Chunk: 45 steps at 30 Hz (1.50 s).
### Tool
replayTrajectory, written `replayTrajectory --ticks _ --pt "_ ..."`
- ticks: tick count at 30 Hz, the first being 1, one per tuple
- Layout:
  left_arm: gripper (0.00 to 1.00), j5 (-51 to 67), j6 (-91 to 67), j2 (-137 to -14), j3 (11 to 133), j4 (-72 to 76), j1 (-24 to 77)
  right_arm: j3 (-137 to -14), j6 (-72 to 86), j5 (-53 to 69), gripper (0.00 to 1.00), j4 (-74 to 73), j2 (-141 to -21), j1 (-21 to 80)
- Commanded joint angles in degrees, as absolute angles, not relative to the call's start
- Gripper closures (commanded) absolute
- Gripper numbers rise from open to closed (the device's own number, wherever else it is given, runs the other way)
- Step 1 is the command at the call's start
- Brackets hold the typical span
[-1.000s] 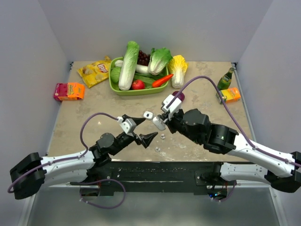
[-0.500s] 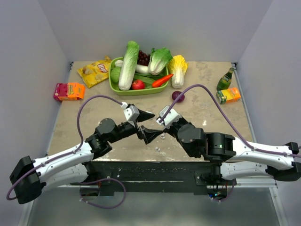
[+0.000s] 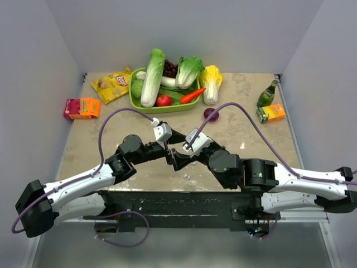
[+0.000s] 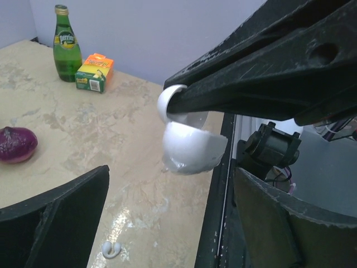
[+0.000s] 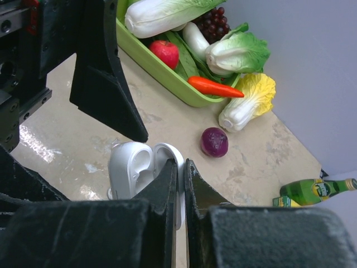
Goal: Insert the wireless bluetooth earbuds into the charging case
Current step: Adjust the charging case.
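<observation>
Where the arms meet at the near middle of the bench, the right claw pinches the open charging case, though the top view hides it. The left claw gapes wide just beside it, holding nothing. Both earbuds lie on the bench.

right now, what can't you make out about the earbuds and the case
- Right wrist view: lower part of the charging case hidden behind the right hand, shut on it.
- Left wrist view: the case's inside faces away from the open left hand.
- Top view: both hands cover the case.
- Both earbuds show, top view, too small for detail; only one in the left wrist view.
</observation>
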<state>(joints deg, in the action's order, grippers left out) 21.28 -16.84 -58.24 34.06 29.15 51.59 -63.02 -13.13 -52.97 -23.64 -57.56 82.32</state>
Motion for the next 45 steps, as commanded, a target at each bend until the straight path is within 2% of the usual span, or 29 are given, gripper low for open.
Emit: replayTrajectory --ticks 1,8,11,12,15,19,22,25,28,31,32,35,36,38,45 --pt "0.06 25.7 -15.1 -59.5 37.8 32.3 51.2 -63.7 -13.9 -52.6 1.0 -22.1 -58.4 82.9" --pt "0.18 28.3 -13.4 -61.4 39.9 31.0 51.1 -63.7 -14.1 -52.2 1.0 -21.9 -58.7 83.0" --pt "0.25 29.3 -12.9 -62.1 40.3 30.7 51.1 -63.7 -14.1 -52.2 1.0 -22.0 -58.6 83.1" --pt "0.31 29.5 -12.8 -62.4 40.3 30.6 51.0 -63.7 -14.1 -52.2 1.0 -22.0 -58.6 83.0" --pt "0.4 30.1 -12.5 -62.9 40.5 30.2 50.8 -63.6 -14.1 -51.9 1.0 -21.9 -58.7 83.1" --pt "0.46 30.8 -12.4 -63.1 40.5 30.8 50.6 -63.5 -14.0 -51.8 1.0 -21.9 -58.7 83.1" --pt "0.47 30.8 -12.5 -63.2 40.5 30.9 50.5 -63.5 -14.0 -51.7 1.0 -21.8 -58.6 83.1" --pt "0.41 30.8 -12.4 -63.0 40.6 30.9 50.5 -63.5 -14.0 -51.7 1.0 -22.0 -58.5 83.3" --pt "0.44 31.1 -12.1 -63.2 40.7 30.8 50.4 -63.5 -14.0 -51.5 1.0 -22.0 -58.7 83.2" --pt "0.59 31.8 -11.8 -63.2 40.6 30.9 50.4 -63.4 -14.0 -51.4 1.0 -22.0 -58.8 83.4" --pt "0.68 32.0 -11.7 -63.2 40.4 31.0 50.3 -63.4 -14.0 -51.3 1.0 -22.0 -58.8 83.4" --pt "0.83 32.2 -11.6 -62.9 39.7 31.9 50.1 -63.4 -14.1 -51.1 1.0 -22.1 -58.9 83.5" --pt "0.86 32.2 -11.7 -62.8 39.5 32.3 50.1 -63.4 -14.0 -51.0 1.0 -22.1 -58.9 83.4" --pt "1.0 32.1 -11.5 -62.4 38.8 33.1 50.0 -63.4 -14.1 -50.9 1.0 -22.0 -59.1 83.5" --pt "1.0 32.3 -11.5 -62.1 37.5 34.5 49.9 -63.6 -14.1 -50.4 1.0 -21.6 -59.2 83.5"
